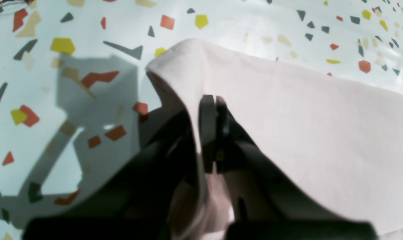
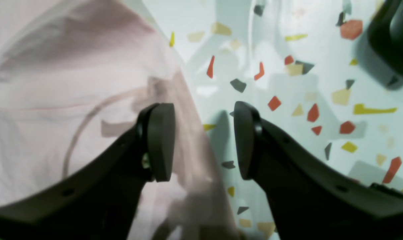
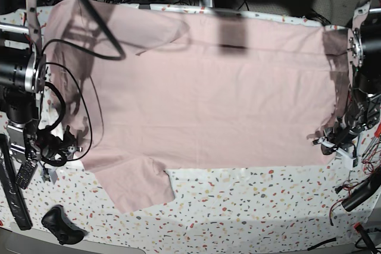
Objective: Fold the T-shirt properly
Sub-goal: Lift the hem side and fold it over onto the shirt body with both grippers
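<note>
Standing at the near edge of the speckled worktop (image 3: 250, 218), one notes first a small dark object (image 3: 59, 225) lying by the front corner, then the T-shirt (image 3: 208, 105): one item, pale pink, plain side up, spread wide across most of the surface, with one short sleeve (image 3: 138, 185) reaching toward the front and the far fold close to the back edge. Right claw (image 2: 203, 140): spread wide, nothing between its pads, hanging over the shirt's edge where cloth gives way to bare speckled surface; a faint curved shadow shows on the fabric beside one finger. A black device (image 2: 393, 36) sits on the surface beyond it, well apart from the cloth. Left claw (image 1: 214, 133): pressed together and pinching a raised fold of the pink fabric, which tents up over it and drapes down on both sides, its shadow falling on the bare surface alongside. Step in hand, as judged: the far side and its sleeve already folded in, the near side still to be folded, one end gripped and the other end free. Next move, as judged: the free claw wants a fresh hold on its edge of the cloth, matching the other, so that both can carry that side over evenly without dragging the flat middle into wrinkles.
</note>
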Controlling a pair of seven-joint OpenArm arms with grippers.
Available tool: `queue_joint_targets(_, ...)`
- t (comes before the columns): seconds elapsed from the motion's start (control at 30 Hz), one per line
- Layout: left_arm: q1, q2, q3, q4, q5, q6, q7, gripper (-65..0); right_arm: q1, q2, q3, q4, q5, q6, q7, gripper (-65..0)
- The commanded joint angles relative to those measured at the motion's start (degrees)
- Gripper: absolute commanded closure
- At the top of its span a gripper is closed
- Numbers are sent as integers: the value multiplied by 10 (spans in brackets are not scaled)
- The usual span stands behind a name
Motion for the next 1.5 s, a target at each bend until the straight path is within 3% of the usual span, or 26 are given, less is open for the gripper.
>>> queue_joint_targets(0.0,-11,-5,0,2,8,2,16,0,21,6,1,1,5,-2,9,-276)
queue_joint_targets(0.2,-11,-5,0,2,8,2,16,0,-8,6,1,-2,9,-2,6,-188)
queue_joint_targets(0.3,-11,-5,0,2,6,2,15,0,-21,7,1,-2,9,-2,8,-62)
queue_joint_targets(0.37,-11,-5,0,2,6,2,14,0,-25,8,1,-1,9,-6,37,0)
queue_joint_targets(0.5,-10,-5,0,21,3,2,13,0,-25,6,1,20,11,6,67,0)
queue_joint_targets(0.6,-7,-11,0,60,-42,-1,32,0,-26,5,1,61,12,70,61,0)
queue_joint_targets(0.8,-5,-32,0,152,-61,-4,94,0,-41,8,1,142,57,71,12,0)
queue_joint_targets(0.93,15,-55,-1,201,-121,-5,108,0,-102,8,1,240,59,70,12,0)
queue_joint_targets(1.07,59,-68,-24,260,-123,-5,125,0,-174,8,8,347,77,69,11,0)
queue_joint_targets(1.47,252,-69,-155,485,-165,-31,142,0,-351,6,170,554,102,68,7,0)
